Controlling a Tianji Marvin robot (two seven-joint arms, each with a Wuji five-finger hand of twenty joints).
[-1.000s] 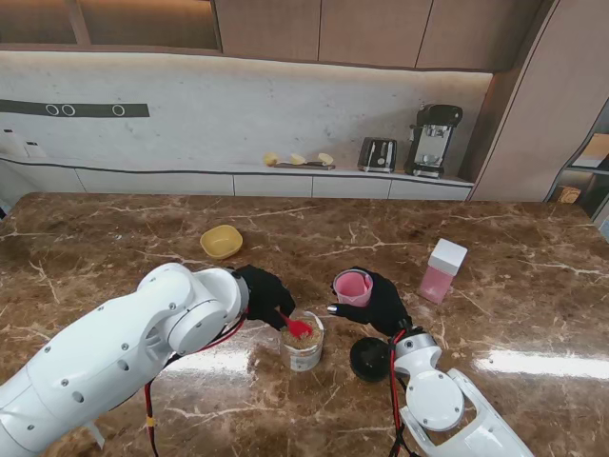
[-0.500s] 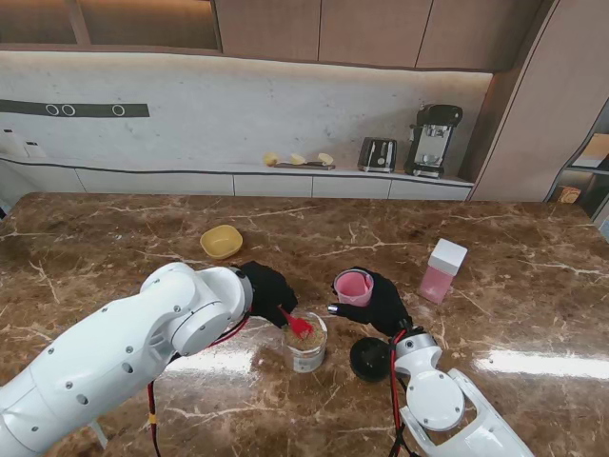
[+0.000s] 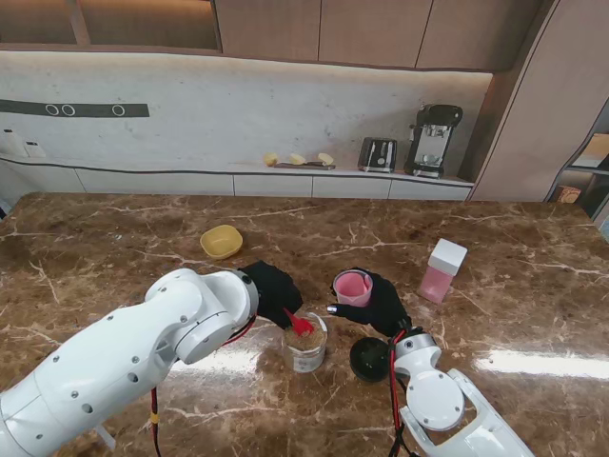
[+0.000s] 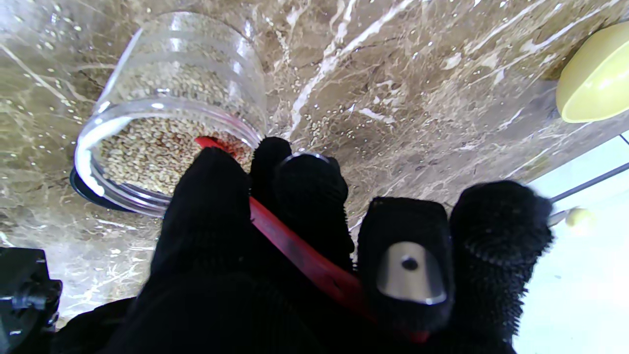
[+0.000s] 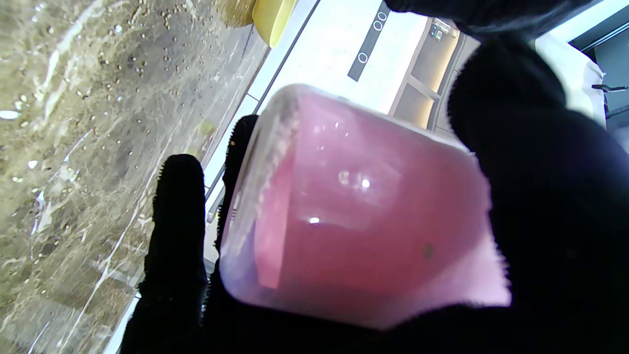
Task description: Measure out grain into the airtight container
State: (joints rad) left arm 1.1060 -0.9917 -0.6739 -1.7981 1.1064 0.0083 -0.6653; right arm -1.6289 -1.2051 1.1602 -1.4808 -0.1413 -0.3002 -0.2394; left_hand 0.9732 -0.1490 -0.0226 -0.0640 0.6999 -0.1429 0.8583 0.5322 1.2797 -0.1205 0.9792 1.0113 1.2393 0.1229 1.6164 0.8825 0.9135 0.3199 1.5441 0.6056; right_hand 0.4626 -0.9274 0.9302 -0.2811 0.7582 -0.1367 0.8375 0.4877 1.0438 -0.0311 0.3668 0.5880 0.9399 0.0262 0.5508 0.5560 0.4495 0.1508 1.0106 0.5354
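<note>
Grain [image 4: 147,152] is loose and spills easily, sitting in the clear jar [image 3: 304,345] mid-tabletop near you: your left hand [image 3: 271,293] clamps the red scoop [image 4: 295,250], right hand [image 3: 381,303] grips the pink cup [image 3: 353,287]; scoop tipped down into the grain.

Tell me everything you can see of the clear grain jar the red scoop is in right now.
The clear plastic grain jar is a round, ribbed, open-topped cylinder standing upright on the brown marble table, between the two arms and close to me. It looks nearly full of tan grain. The red plastic scoop, pinched in the left hand, reaches over its rim with the tip in the grain. A black round lid lies to its right. Loose grains are scattered on the table near it.
</note>
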